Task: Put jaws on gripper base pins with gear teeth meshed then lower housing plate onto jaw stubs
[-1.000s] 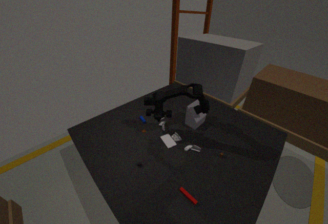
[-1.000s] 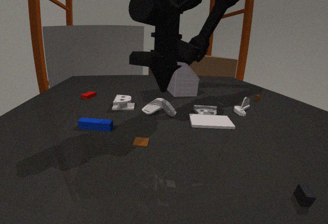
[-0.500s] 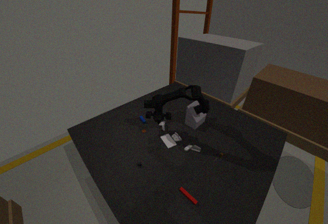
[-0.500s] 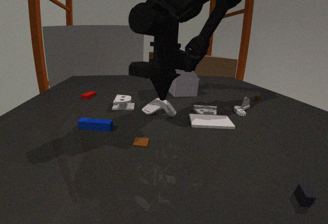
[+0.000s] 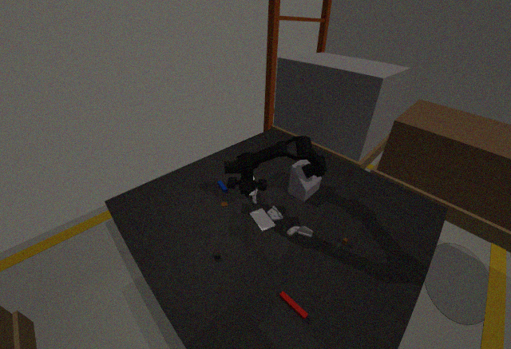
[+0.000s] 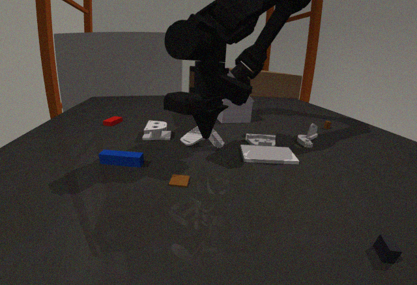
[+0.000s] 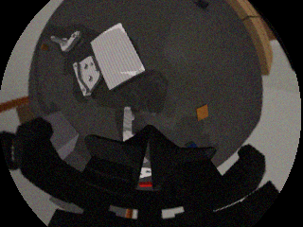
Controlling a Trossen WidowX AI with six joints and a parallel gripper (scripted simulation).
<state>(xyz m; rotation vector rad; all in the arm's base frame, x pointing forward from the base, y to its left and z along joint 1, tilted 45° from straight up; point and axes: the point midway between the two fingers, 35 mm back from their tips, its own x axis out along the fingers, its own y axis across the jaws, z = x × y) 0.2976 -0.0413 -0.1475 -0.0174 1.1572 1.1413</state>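
My gripper [image 5: 248,193] [image 6: 206,136] [image 7: 150,128] is shut and empty, pointing down, its tips close by one white jaw [image 6: 192,137] [image 7: 128,124]. It partly hides that jaw. The other jaw [image 5: 304,231] [image 6: 305,139] [image 7: 66,43] lies apart from it. A white piece on a flat foot with two round marks on top, apparently the gripper base [image 6: 156,136], stands beyond the first jaw; the arm hides it in the top view. A white piece with two holes, perhaps the housing plate [image 5: 275,213] [image 7: 81,81], lies beside a flat white plate [image 5: 262,219] [image 6: 269,154] [image 7: 117,56].
A blue block [image 5: 222,185] [image 6: 121,158] and an orange tile [image 5: 223,204] [image 6: 179,180] [image 7: 203,113] lie near the gripper. A grey angled block [image 5: 303,188] [image 6: 237,113] stands by the arm. A red bar [image 5: 294,304], a red block [image 6: 113,120] and a black wedge [image 5: 217,257] [image 6: 385,251] lie farther off.
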